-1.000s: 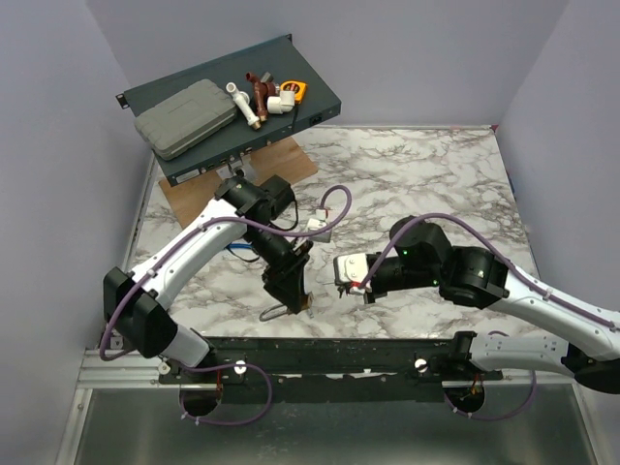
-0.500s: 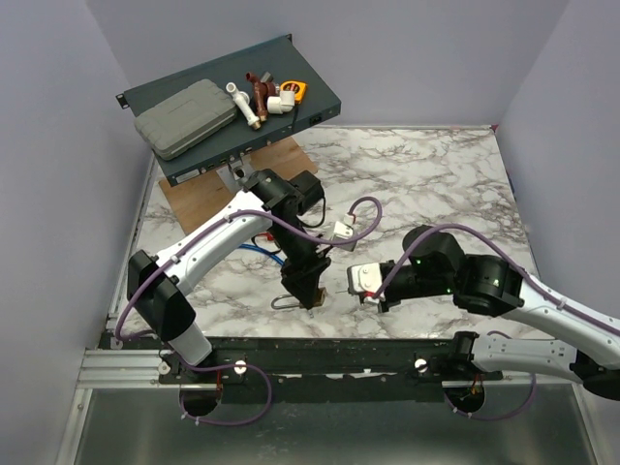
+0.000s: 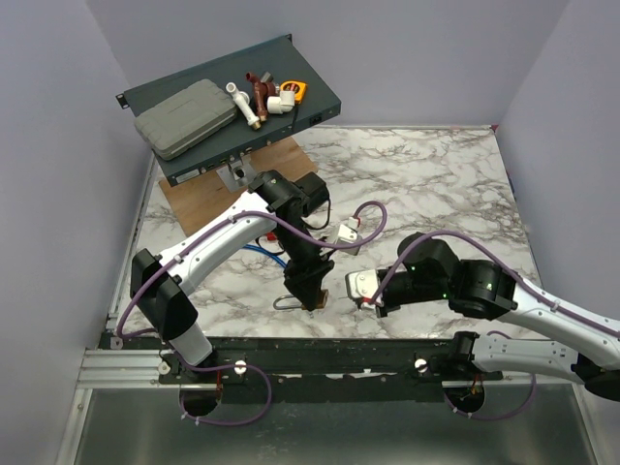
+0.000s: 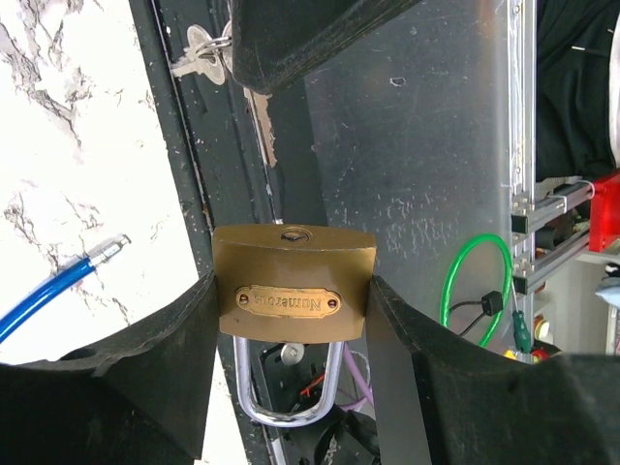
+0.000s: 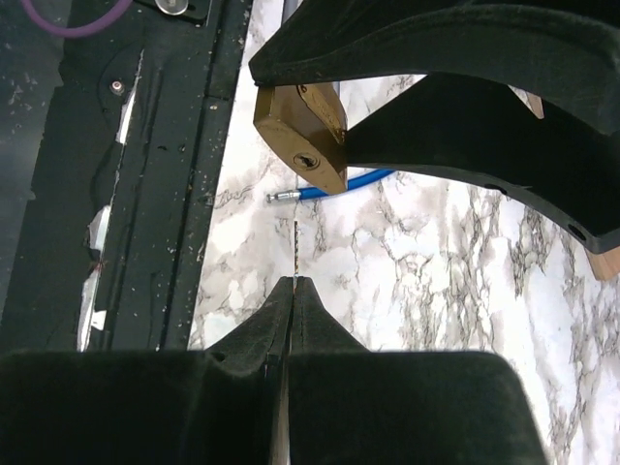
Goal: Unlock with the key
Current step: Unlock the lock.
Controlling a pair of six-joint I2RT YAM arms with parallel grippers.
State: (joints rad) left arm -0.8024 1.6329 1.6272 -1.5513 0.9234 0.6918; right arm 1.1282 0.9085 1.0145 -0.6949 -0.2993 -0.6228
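Brass in colour, the padlock is clamped by its sides in the left hand, jaws partly apart. The right hand is pinched tight on the key. Its blade is near the keyhole, not touching, above the marble tabletop.

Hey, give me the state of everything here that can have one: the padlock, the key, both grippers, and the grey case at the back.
padlock: shackle looks closed, keyhole empty, held off the table.
key: pinched, clear of the padlock, not inserted.
left gripper: half open, gripping the padlock's body.
right gripper: shut on the key.
grey case: lid closed, lying on the dark shelf.
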